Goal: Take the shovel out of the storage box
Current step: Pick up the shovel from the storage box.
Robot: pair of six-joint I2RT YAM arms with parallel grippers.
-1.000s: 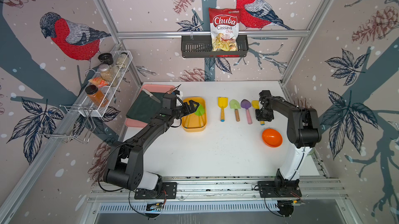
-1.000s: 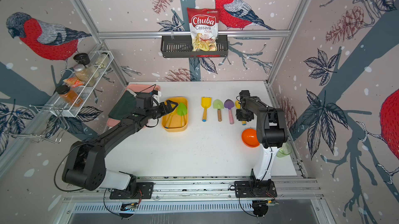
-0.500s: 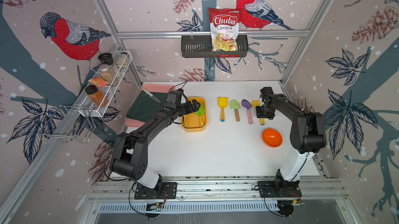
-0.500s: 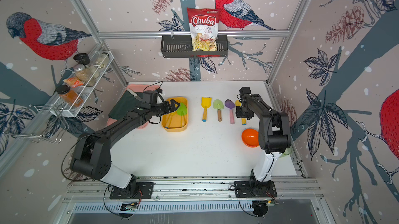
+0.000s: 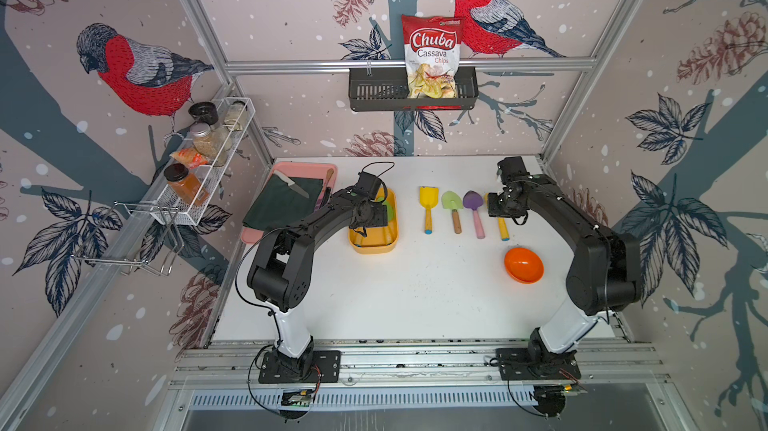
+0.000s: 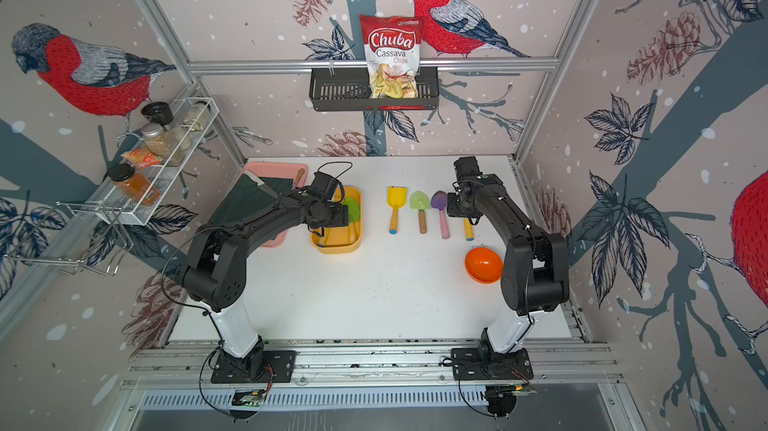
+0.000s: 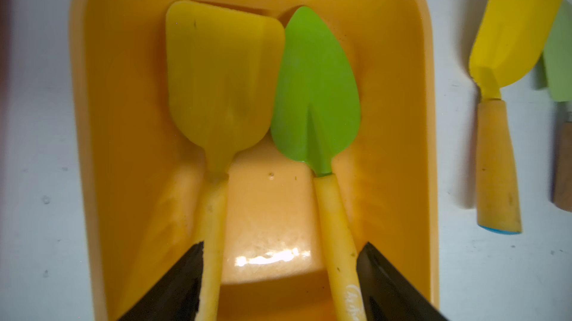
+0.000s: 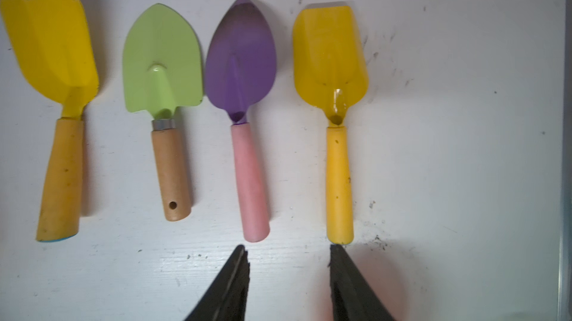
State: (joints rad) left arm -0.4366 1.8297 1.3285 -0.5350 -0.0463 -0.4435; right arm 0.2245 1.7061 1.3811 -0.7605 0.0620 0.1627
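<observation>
left pincer spread, straddling two handles, gripping nothing | green pointed-blade shovel and yellow flat-blade shovel lie side by side in the yellow-orange shallow plastic storage box | we centre on one handle (closing here could pinch both) | right pincer open, empty

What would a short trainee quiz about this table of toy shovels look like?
1. How many shovels lie inside the storage box?
2. True or false: the right gripper holds the purple shovel.
3. Which gripper hangs over the storage box? A: the left gripper. B: the right gripper. C: neither.

Key:
1. Two: the yellow-bladed shovel and the green-bladed shovel.
2. False. Its jaws are apart over bare table, holding nothing.
3. A.
</observation>
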